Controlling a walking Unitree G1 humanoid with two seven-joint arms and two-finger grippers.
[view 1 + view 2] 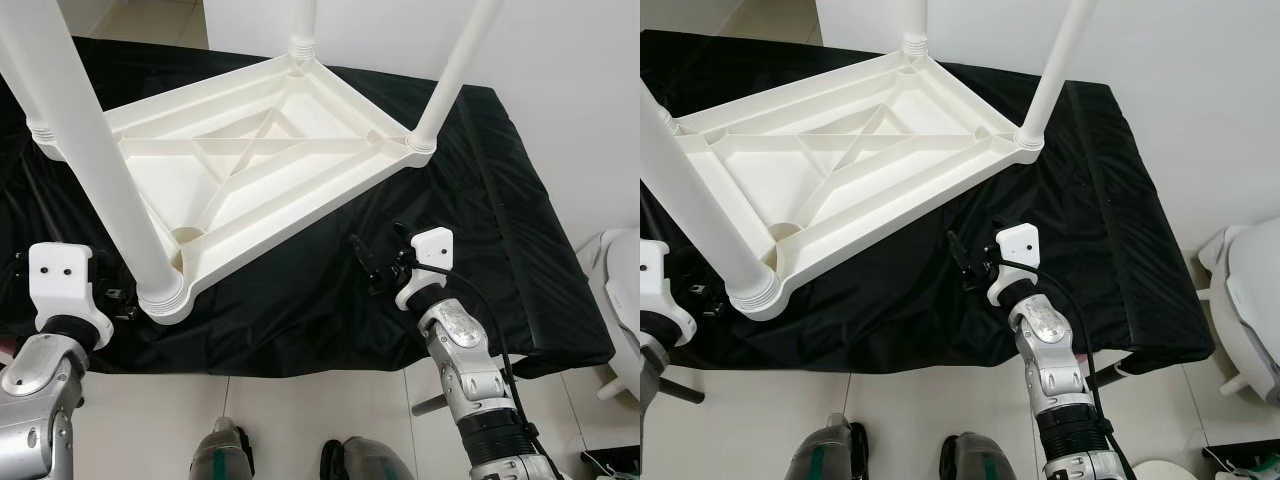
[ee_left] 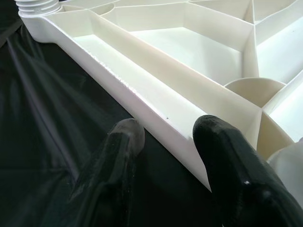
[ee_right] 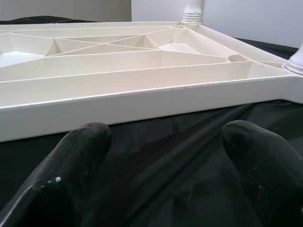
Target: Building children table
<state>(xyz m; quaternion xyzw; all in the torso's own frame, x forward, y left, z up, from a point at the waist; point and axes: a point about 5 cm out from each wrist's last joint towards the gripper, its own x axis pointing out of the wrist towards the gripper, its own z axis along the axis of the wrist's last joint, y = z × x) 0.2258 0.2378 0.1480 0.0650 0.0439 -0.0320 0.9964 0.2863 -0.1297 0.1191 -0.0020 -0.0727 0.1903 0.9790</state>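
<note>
A white plastic children's table (image 1: 250, 160) lies upside down on a black cloth (image 1: 470, 220), its ribbed underside facing up. Several white legs stand screwed into its corners, the nearest one (image 1: 110, 170) at the front left corner. My left gripper (image 1: 118, 300) is low beside that corner and is open. In the left wrist view its fingers (image 2: 222, 151) are spread at the table's rim (image 2: 156, 109), one on each side of the edge line. My right gripper (image 1: 370, 265) rests on the cloth a short way from the front right rim (image 3: 142, 101); it is open and holds nothing.
The cloth-covered platform ends at its front edge (image 1: 300, 365) just before my feet (image 1: 225, 455) on the tiled floor. A white rounded object (image 1: 620, 290) stands on the floor to the right. A white wall (image 1: 560, 60) rises behind.
</note>
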